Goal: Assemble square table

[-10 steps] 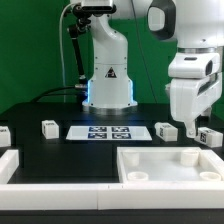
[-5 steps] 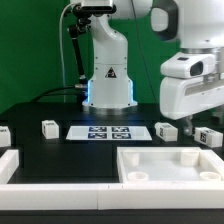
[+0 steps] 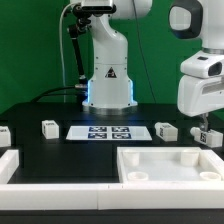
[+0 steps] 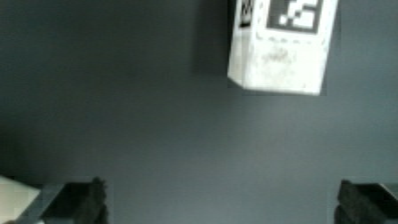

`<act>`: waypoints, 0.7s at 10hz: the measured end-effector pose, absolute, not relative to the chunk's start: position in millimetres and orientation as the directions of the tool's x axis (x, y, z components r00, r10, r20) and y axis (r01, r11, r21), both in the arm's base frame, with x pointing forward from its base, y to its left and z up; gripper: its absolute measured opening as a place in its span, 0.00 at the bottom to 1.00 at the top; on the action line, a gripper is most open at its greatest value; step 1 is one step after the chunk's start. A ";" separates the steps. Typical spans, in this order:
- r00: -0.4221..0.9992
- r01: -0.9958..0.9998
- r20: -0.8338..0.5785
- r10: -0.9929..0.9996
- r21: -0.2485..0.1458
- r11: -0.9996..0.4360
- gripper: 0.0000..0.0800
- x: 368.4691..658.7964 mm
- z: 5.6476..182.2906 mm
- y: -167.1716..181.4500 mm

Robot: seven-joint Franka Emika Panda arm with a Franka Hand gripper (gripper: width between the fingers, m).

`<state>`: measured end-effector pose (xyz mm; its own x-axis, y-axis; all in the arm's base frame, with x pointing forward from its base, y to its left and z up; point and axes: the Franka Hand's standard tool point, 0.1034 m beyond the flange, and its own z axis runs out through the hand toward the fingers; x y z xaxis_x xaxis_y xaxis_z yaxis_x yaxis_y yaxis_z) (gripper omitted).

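The fingers (image 4: 80, 203) stand wide apart with only the bare dark table (image 4: 151, 130) between them, so they are open and grip nothing. In the wrist view a white leg (image 4: 285, 45) with a black-and-white tag lies on the table ahead of the fingers, clear of both and slightly askew to the gap between them. In the exterior view the arm (image 3: 205, 90) hangs over the exterior view's right end of the table, its tips just above and beside that same leg; whether they touch it cannot be told. A second leg (image 3: 166, 129) sits near it toward the middle, just beside the marker board (image 3: 108, 131). A third leg (image 3: 49, 127) lies on the board's other side, and a fourth leg (image 3: 4, 133) lies at the exterior view's left edge. The square top (image 3: 140, 176) rests at the front right, rim upward, apart from all four legs. A white border rail (image 3: 60, 197) runs along the front edge.
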<state>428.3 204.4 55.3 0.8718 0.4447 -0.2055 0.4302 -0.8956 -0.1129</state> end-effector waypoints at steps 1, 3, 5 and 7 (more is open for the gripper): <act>0.850 0.379 -0.354 0.390 -0.103 -0.920 0.81 422.4 55.3 209.0; 0.784 0.365 -0.501 0.368 -0.108 -0.925 0.81 426.4 53.6 219.9; 0.693 0.368 -0.624 0.360 -0.123 -0.922 0.81 424.1 50.7 222.7; 0.628 0.347 -0.708 0.323 -0.116 -0.930 0.81 418.0 47.4 221.5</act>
